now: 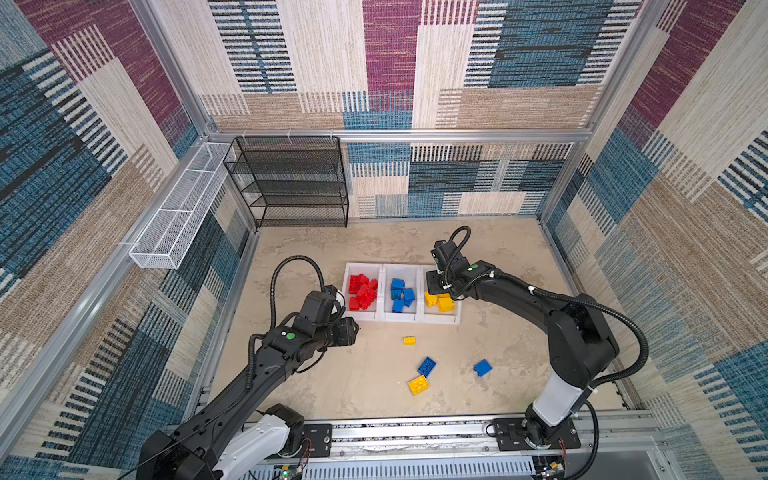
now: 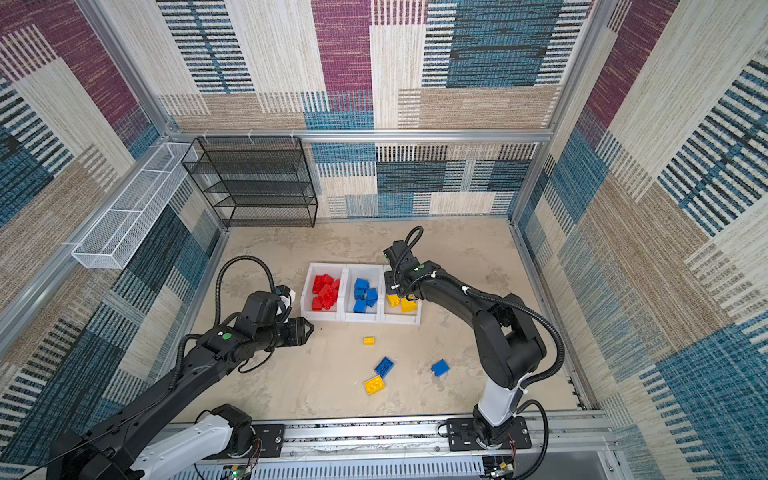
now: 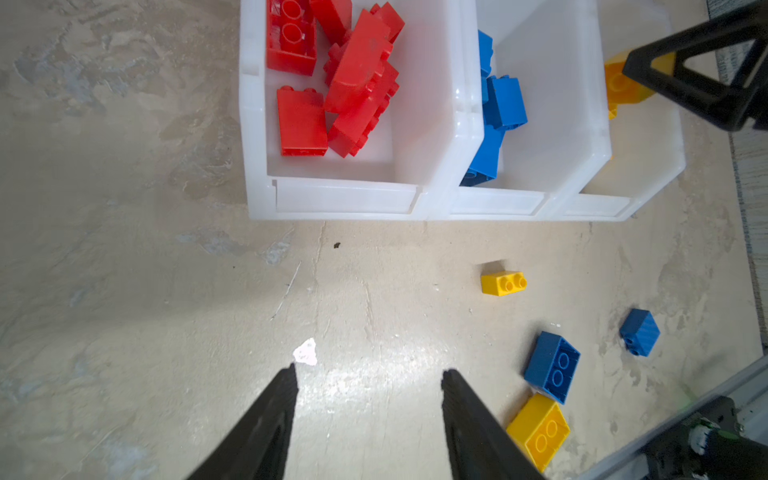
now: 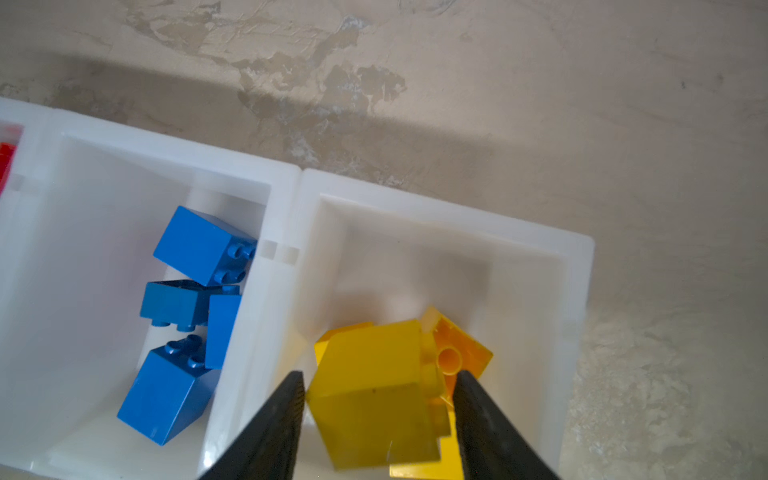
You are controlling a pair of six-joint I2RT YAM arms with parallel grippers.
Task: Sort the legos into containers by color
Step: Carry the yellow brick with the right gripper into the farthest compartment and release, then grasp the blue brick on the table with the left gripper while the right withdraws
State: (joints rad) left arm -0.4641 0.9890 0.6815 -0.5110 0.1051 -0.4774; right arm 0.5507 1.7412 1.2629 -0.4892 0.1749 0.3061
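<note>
R claw [image 4: 378,376]: up over rightmost bin [image 4: 457,208], jaws spread, open. Big ylw brick [image 4: 365,395] right between the tips, tilted, not square to the pads [image 4: 286,419], looks loose, not pinched. Just let go, dropping into that bin. 2nd ylw brick [image 4: 461,345] lower down, not touching it, hollow underside up.

L claw [image 3: 368,370]: open, nothing between tips, bare table [image 3: 124,291] underneath. In a top view, low and just off the front-left corner of the bin row [image 1: 401,319], apart from it.

Bins, L to R in both top views: red bricks [image 1: 362,291] piled in leftmost, blue bricks [image 1: 402,295] in mid, ylw in rightmost. No mixed colors seen.

Still loose on table, in front of bins, 4 pcs:
- small ylw [image 1: 409,340], nearest to L claw, well clear of its tips
- flat blue [image 1: 427,366], hollow underside up
- flat ylw [image 1: 418,384], just beside flat blue, prob touching at a corner
- lone blue [image 1: 482,368], on its side, off toward R arm base

All 4 well apart from R claw.
</note>
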